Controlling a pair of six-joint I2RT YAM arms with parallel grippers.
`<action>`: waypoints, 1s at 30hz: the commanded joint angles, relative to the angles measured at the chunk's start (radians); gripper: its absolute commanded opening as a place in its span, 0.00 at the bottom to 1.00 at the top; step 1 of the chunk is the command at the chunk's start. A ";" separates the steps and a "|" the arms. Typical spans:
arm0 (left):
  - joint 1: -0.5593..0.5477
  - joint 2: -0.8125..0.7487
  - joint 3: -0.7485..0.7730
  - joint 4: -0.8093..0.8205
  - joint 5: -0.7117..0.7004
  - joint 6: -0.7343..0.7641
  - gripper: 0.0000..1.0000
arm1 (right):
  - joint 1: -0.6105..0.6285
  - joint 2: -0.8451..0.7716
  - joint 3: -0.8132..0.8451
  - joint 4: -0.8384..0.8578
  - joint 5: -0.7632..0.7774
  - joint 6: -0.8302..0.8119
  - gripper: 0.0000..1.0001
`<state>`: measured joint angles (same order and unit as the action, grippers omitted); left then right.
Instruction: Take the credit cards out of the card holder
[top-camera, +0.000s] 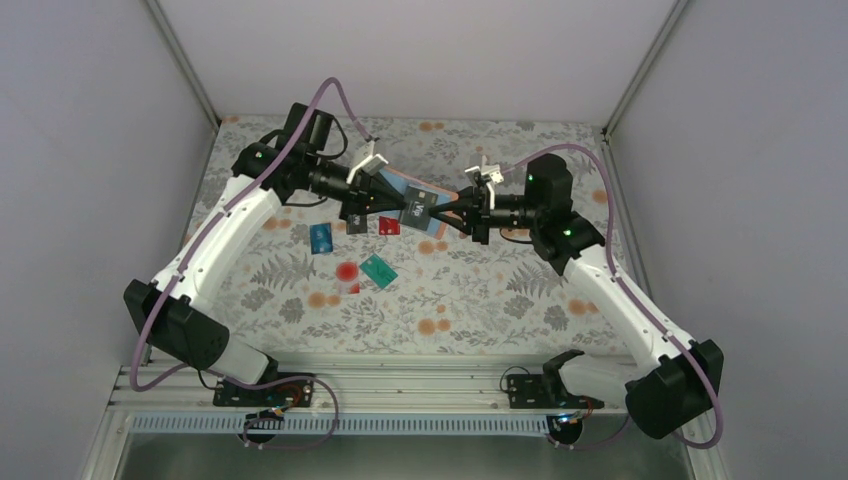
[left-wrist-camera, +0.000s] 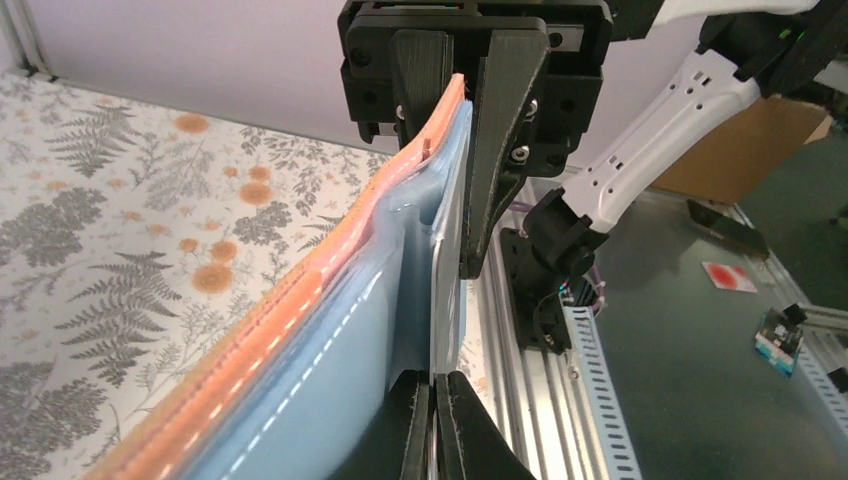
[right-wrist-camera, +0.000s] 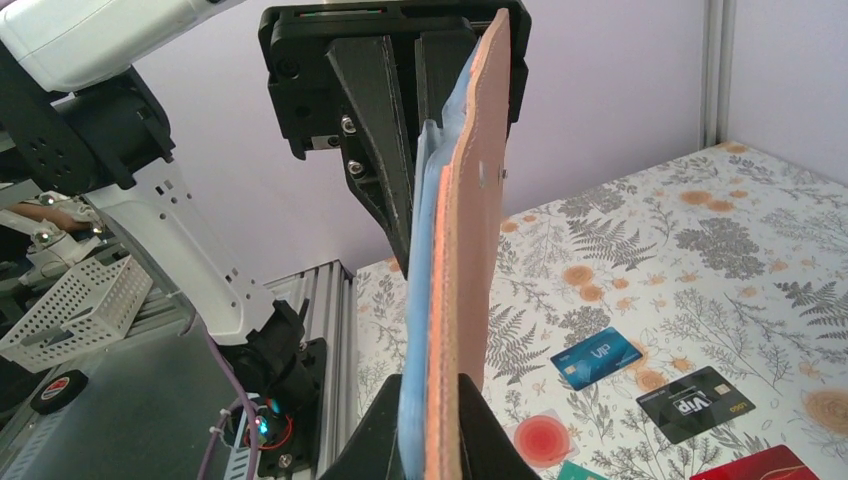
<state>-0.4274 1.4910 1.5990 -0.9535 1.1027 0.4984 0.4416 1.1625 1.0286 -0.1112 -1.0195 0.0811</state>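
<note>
The card holder (top-camera: 398, 184), orange outside and blue inside, hangs in the air between both grippers. My right gripper (top-camera: 445, 214) is shut on its edge; in the right wrist view my jaws (right-wrist-camera: 440, 425) clamp the orange and blue layers (right-wrist-camera: 470, 250). My left gripper (top-camera: 403, 208) is shut on a dark card (top-camera: 418, 211) that sticks out of the blue pocket; its thin edge (left-wrist-camera: 450, 270) runs between my jaws (left-wrist-camera: 435, 405). On the table lie a blue card (top-camera: 321, 238), black card (top-camera: 357, 222), red card (top-camera: 389, 225), teal card (top-camera: 378, 270) and pale red-dot card (top-camera: 347, 272).
The floral table (top-camera: 480, 290) has grey walls on three sides. An aluminium rail (top-camera: 400, 385) with both arm bases runs along the near edge. In the left wrist view a pale red-spotted item (left-wrist-camera: 728, 277) lies on the grey surface beyond the rail.
</note>
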 joint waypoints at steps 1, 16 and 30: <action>0.003 -0.016 0.029 0.002 0.049 0.023 0.03 | -0.006 -0.026 0.007 -0.007 -0.028 -0.028 0.04; 0.012 -0.039 0.014 -0.022 0.053 0.060 0.02 | -0.006 -0.038 0.008 -0.038 -0.016 -0.052 0.18; 0.020 -0.042 0.027 -0.066 0.046 0.099 0.02 | -0.010 -0.042 0.008 -0.046 0.006 -0.061 0.04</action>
<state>-0.4206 1.4780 1.5997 -0.9901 1.1191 0.5446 0.4397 1.1439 1.0286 -0.1535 -1.0183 0.0353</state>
